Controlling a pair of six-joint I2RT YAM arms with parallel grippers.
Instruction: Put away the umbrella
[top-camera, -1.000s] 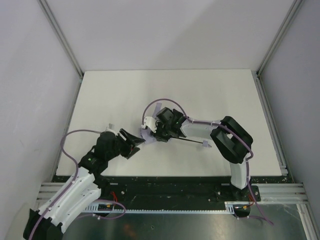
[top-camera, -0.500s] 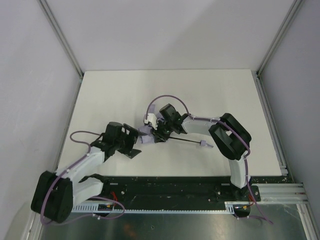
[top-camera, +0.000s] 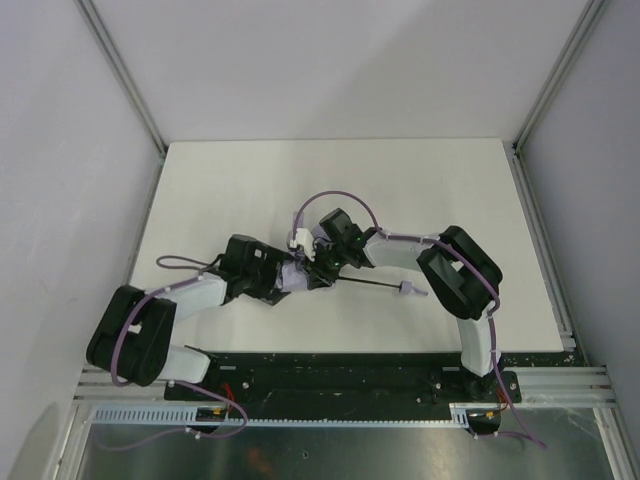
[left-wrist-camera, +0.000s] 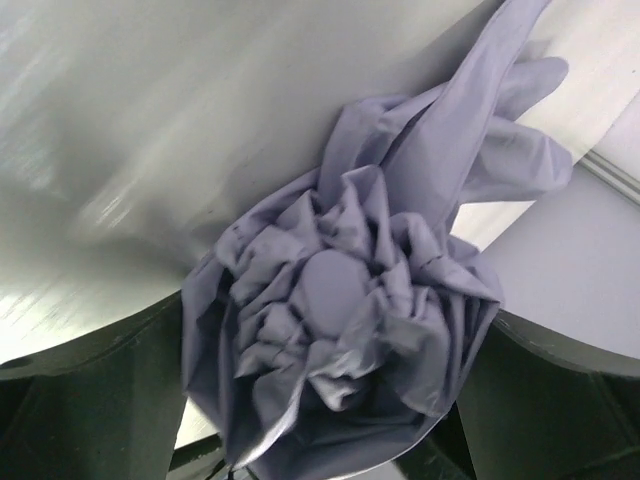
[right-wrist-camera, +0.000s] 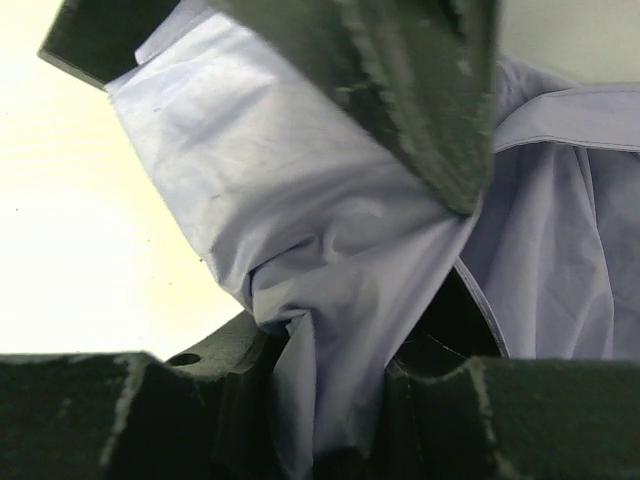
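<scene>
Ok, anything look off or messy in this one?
The umbrella's canopy is a crumpled wad with a loose flap sticking out, not neatly wrapped, and its black shaft juts out extended toward the handle. The right gripper pinches the fabric; the left gripper is open around it.

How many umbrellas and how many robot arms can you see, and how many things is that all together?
umbrella: 1
arms: 2 (left arm, right arm)
total: 3
</scene>
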